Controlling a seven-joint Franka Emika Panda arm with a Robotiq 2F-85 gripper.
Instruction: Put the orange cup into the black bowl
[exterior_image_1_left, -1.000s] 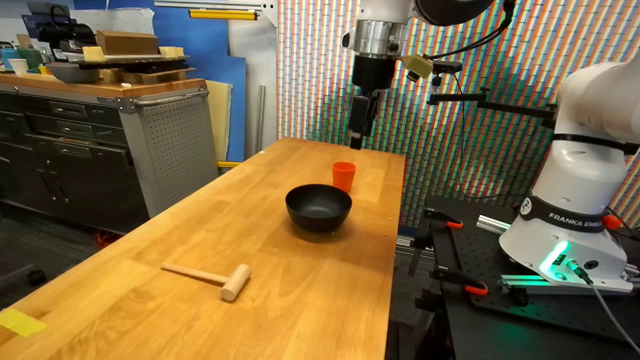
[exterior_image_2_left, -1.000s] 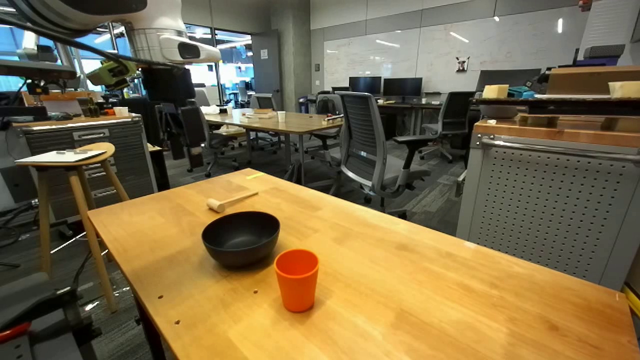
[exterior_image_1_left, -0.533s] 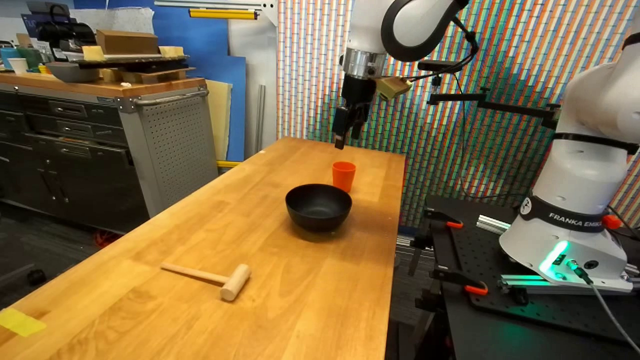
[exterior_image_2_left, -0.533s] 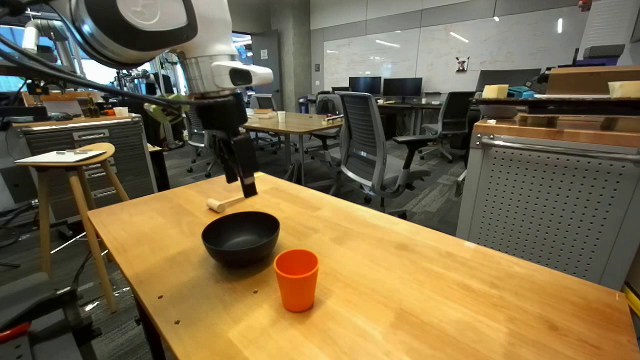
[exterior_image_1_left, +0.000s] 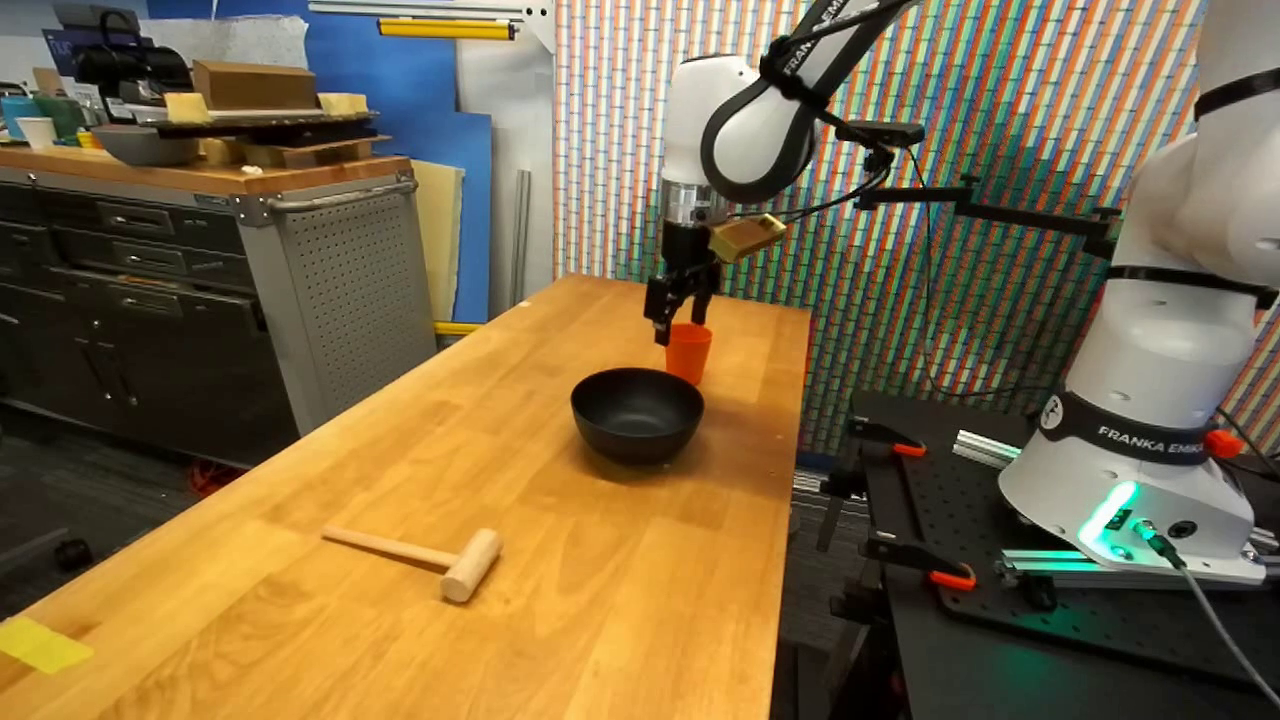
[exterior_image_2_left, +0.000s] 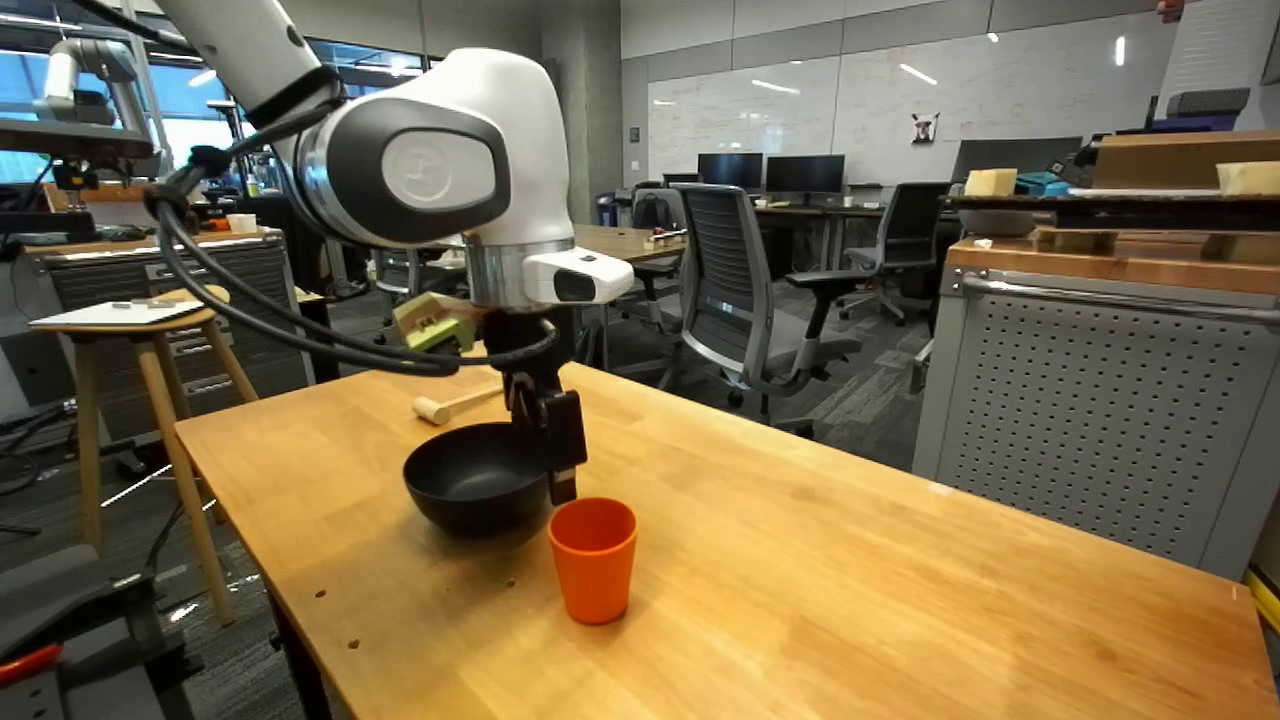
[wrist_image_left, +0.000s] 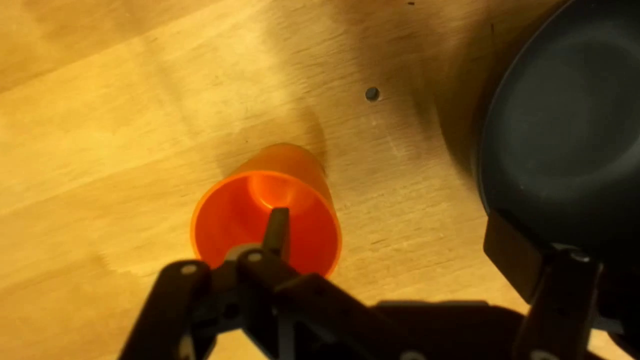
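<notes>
The orange cup (exterior_image_1_left: 688, 358) stands upright on the wooden table, close beside the black bowl (exterior_image_1_left: 638, 425). In an exterior view the cup (exterior_image_2_left: 594, 570) is nearer the camera than the bowl (exterior_image_2_left: 470, 490). My gripper (exterior_image_1_left: 681, 326) is open and empty, with its fingertips at about the height of the cup's rim or just above. In the wrist view the gripper (wrist_image_left: 392, 225) has one finger across the mouth of the cup (wrist_image_left: 312, 225) and the other across the edge of the bowl (wrist_image_left: 560, 125). I cannot tell whether any finger touches the cup.
A wooden mallet (exterior_image_1_left: 470, 565) lies on the table (exterior_image_1_left: 640, 620) beyond the bowl from the cup. Yellow tape (exterior_image_1_left: 45, 645) marks a table corner. The robot base (exterior_image_1_left: 1130, 450) stands on a black bench alongside. An office chair (exterior_image_2_left: 745, 290) stands past the table edge.
My gripper has come down from high above the table to near the cup's rim, moving across past the bowl. It stays open. The cup, bowl and mallet have not moved.
</notes>
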